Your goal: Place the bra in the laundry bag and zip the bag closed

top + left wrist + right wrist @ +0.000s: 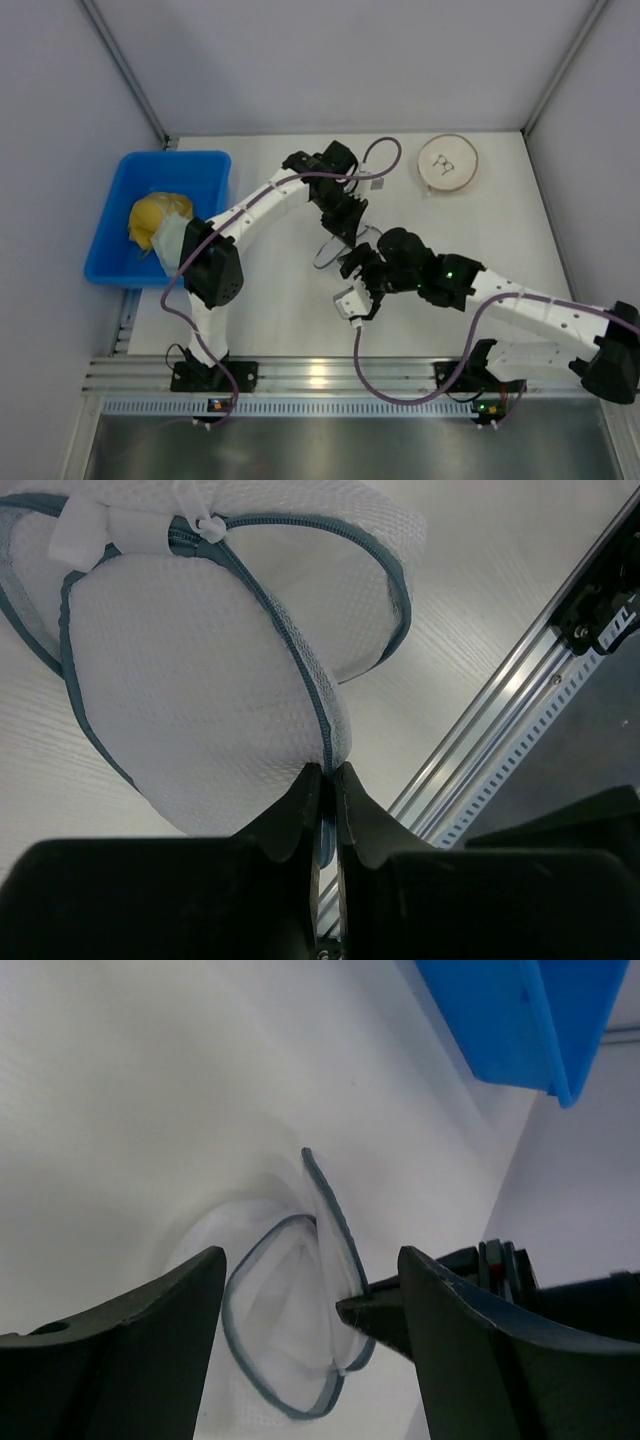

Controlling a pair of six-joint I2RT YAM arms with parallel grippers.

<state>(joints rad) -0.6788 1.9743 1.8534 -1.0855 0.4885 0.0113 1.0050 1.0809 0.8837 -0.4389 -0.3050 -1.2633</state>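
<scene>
The laundry bag (pixel 200 670) is white mesh with a grey-blue zipper rim; its zipper pull (pixel 207 525) sits at the top. My left gripper (pixel 326 772) is shut on the bag's rim and holds that edge up. In the top view the left gripper (pixel 345 238) is at the table's middle, with the bag's rim (pixel 326 254) just showing below it. My right gripper (pixel 310 1260) is open and empty above the bag's open mouth (pixel 285 1330); in the top view it (pixel 356 298) is just in front of the bag. A pale fabric piece (pixel 168 236) lies in the bin; I cannot tell if it is the bra.
A blue bin (pixel 205 170) at the left holds a yellow cloth lump (pixel 155 215). A white disc with a tan rim (pixel 447 162) lies at the back right. An aluminium rail (pixel 330 375) runs along the near edge. Walls close in both sides.
</scene>
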